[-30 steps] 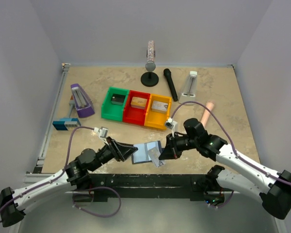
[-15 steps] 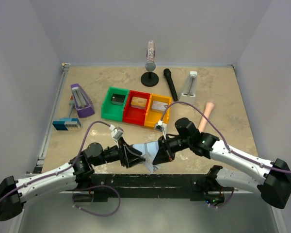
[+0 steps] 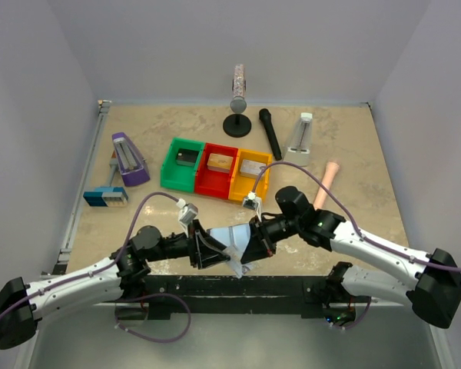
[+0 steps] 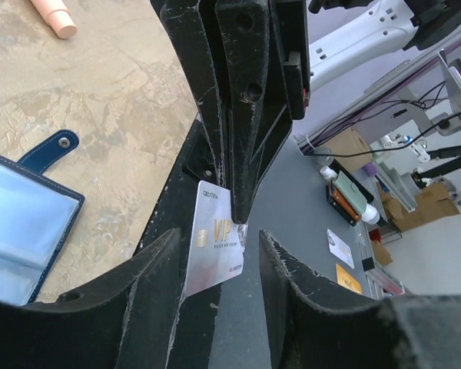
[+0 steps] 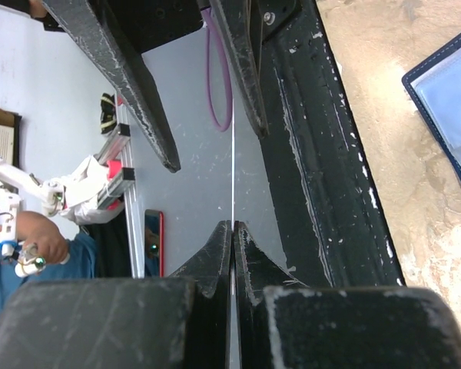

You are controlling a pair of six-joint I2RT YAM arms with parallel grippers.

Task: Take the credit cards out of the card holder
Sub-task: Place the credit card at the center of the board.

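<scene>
Silvery grey plastic card, judged light, stiff and slippery, is pinched across its flat faces by the right hand at the near edge of the desk; the left hand is seen open.

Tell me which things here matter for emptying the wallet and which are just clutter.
Job: wallet; silver card, pinched in the right end effector; left end effector, open.

Lying about: coloured bins, black microphone, purple metronome, white metronome, pink stick, blue-and-white gadget, round-based stand.
</scene>
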